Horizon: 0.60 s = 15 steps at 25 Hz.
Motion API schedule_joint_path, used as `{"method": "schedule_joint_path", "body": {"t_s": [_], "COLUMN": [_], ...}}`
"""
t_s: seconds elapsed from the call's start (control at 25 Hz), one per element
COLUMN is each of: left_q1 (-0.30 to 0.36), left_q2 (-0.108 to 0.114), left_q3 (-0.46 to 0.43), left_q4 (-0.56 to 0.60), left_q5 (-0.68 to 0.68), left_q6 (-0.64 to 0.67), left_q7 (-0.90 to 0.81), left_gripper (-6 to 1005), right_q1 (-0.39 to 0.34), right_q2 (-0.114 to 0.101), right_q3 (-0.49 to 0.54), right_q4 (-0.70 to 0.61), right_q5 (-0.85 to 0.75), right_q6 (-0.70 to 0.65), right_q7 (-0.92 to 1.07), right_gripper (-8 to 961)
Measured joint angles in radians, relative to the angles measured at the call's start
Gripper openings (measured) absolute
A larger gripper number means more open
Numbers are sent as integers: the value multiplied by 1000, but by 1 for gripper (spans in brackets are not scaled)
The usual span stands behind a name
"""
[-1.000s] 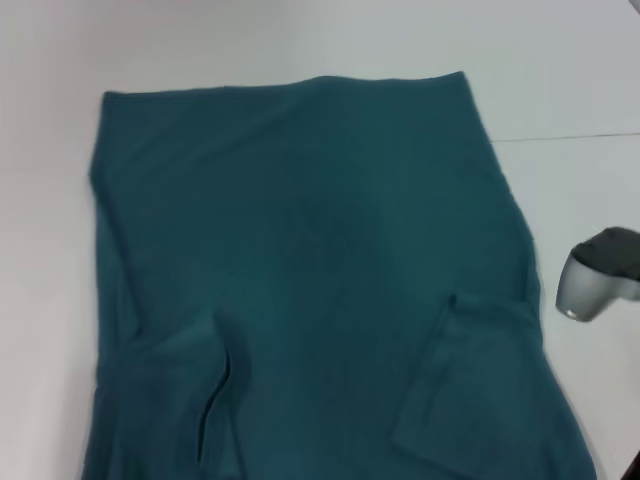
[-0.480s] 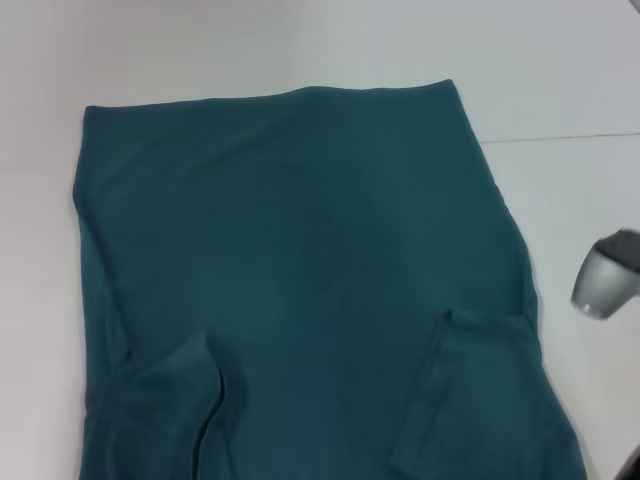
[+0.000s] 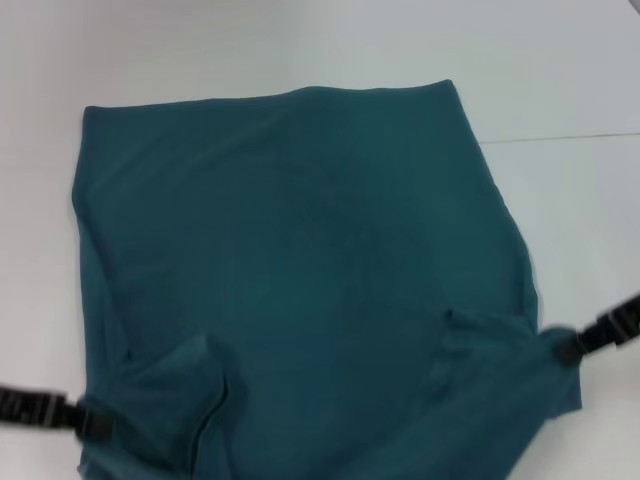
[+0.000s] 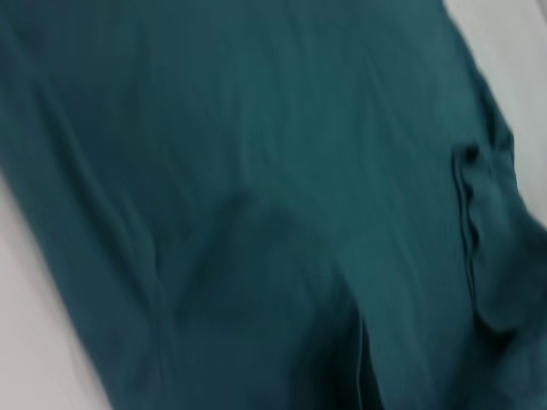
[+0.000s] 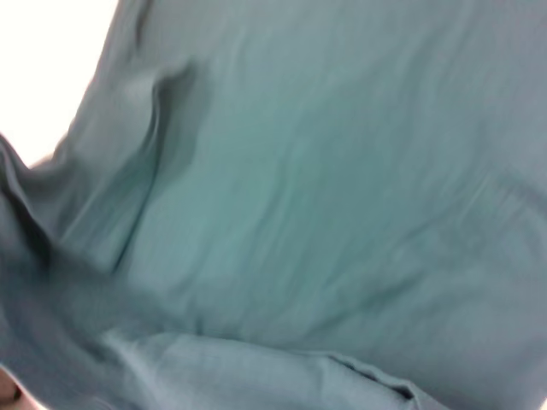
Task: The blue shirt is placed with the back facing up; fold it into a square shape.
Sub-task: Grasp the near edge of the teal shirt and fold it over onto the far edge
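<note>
White worktop (image 3: 560,70) carries the blue shirt (image 3: 300,260), which lies spread across most of it with the plain side up, its straight hem toward the far edge and both short sleeves already turned in over the body near the robot. No lettering shows on the upward face.

Soft, thin knit cloth like this should be light and limp: it will sag between two held points, drag on the worktop and wrinkle rather than keep a crease, so any lift needs both sides carried evenly and kept low. It is not fragile and not slippery; a pinch through a doubled layer should hold well.

At the near left edge the left gripper (image 3: 95,425) reaches in at the cloth beside the folded sleeve, and the fabric there looks pinched between its jaws. At the near right corner the right gripper (image 3: 562,352) meets the shirt, the cloth bunching toward it as if clamped in its jaws.

Those near corners, at shoulder level, seem the sensible holds for carrying that end over toward the hem.
</note>
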<state>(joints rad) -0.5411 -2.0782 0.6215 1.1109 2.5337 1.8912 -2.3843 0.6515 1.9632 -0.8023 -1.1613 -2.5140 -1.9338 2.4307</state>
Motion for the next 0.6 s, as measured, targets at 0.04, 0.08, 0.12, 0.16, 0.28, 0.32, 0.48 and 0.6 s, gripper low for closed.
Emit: {"method": "schedule_joint_path", "body": {"t_s": [0.04,0.08,0.12,0.16,0.28,0.32,0.48,0.6], "left_q1": [-10,-18,-30,-39,-61,-66,-81,-86], "left_q2": [2,4,7,11,25,28,33,35], "left_q3": [-5,-10,-18,-25,-40,-41,-42,-42], "left_q4": [-2,-3,-5,-6,-16,-18,-15,-14], "left_q5": [-8,-13,-22,-31,-58,-63,-86,-103], "left_q6": [-21,-38,-64,-83,-139,-150,-193,-222], "left_q7": [1,1,1,1,-1,-1,2,10], "left_gripper": [91,92,93,94,96,96,99,101], "right_q1": [5,10,16,20,34,41,64,76], "right_q2": [-1,-1,-1,-2,-4,-5,-8,-15], "right_q3": [8,15,21,26,47,63,113,128], "right_q4": [0,1,2,3,8,11,22,40], "right_q5": [0,0,-1,-1,3,6,9,9], "right_q6": [13,30,47,61,97,107,134,168], "right_q7": [2,5,9,13,26,29,35,54], "right_gripper": [82,82,82,82,82,82,81,81]}}
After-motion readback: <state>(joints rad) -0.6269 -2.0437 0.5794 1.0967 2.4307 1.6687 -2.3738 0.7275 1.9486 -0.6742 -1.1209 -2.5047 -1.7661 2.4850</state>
